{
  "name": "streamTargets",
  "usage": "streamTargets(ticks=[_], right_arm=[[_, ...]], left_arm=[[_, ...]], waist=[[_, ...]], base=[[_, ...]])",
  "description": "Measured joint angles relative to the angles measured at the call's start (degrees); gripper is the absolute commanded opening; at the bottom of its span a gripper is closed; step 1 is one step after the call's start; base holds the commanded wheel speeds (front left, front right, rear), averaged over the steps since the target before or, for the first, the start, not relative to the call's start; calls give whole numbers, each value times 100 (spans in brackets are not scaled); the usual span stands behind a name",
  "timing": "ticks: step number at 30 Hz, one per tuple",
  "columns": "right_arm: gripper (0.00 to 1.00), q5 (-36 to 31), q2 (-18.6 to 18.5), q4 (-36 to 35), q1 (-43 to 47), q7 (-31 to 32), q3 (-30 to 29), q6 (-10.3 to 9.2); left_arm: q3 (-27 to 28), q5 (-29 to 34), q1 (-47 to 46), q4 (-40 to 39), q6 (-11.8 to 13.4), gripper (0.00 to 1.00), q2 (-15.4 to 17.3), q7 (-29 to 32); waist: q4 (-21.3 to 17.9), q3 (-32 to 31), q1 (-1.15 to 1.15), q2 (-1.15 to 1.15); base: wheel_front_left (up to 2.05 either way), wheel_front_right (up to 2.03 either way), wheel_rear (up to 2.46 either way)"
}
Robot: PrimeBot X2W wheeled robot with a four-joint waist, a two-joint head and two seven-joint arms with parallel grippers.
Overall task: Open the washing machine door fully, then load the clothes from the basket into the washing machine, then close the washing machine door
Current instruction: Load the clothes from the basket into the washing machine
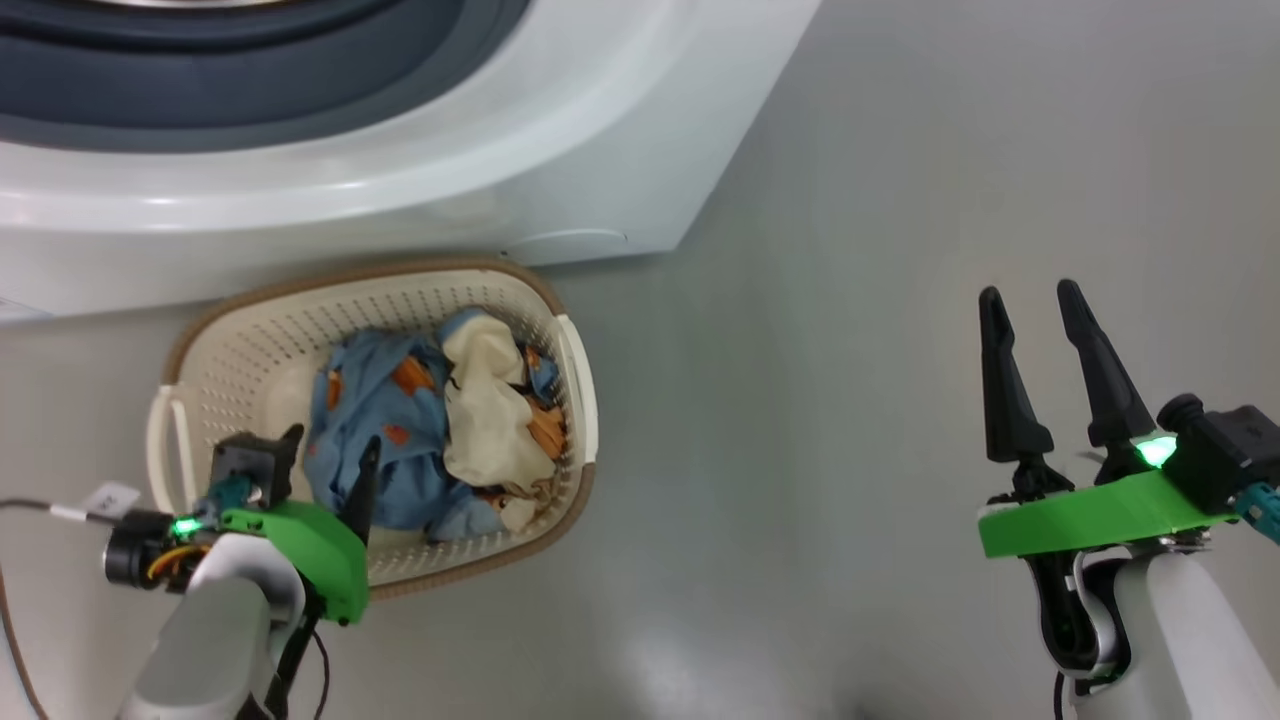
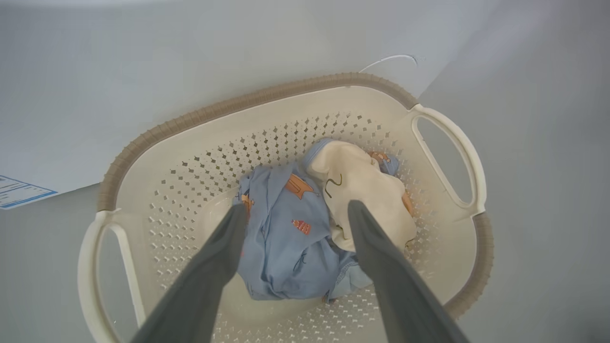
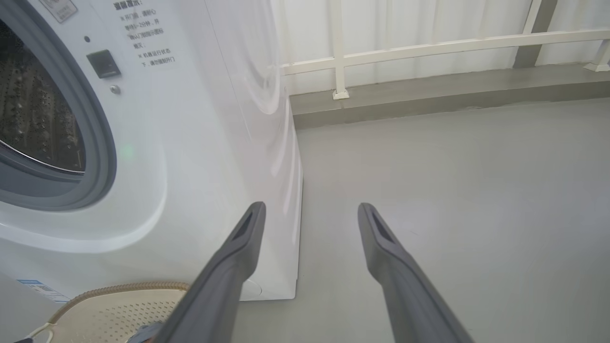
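Looking down at a slant, the left wrist view shows the basket (image 2: 238, 102) holding the clothes (image 2: 305, 224) bunched toward its right half: a light blue garment (image 2: 281, 243) with orange marks, and a cream-white garment (image 2: 362, 186) touching it on the right. A blue label (image 2: 19, 191) sits at that view's far left. The left gripper (image 2: 296, 207) hangs over the pile, jaws apart, one finger on each side of the blue garment; whether they touch the cloth cannot be told. The head view sets the basket on the floor (image 1: 900, 200), just beside the front of the washing machine (image 1: 560, 130). The right wrist view adds the perforated drum (image 3: 33, 109), uncovered inside its grey-blue seal (image 3: 102, 157), and a white railing (image 3: 429, 47). The right gripper (image 1: 1029, 290) hovers well apart over bare floor, jaws apart and empty.
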Motion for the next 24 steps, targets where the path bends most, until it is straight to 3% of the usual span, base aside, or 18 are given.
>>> streamTargets(ticks=[9, 24], right_arm=[[100, 74, 66, -30, -360, -1, 172, 0], [100, 370, 137, -174, -720, -2, 468, 0]], left_arm=[[-252, 204, -786, 758, 1, 100, 167, 360], [-397, 246, -1515, 1034, 165, 100, 569, 1180]], waist=[[-232, 623, 0, 0], [-687, 1423, -1, 0]], base=[[0, 0, 0], [0, 0, 0]])
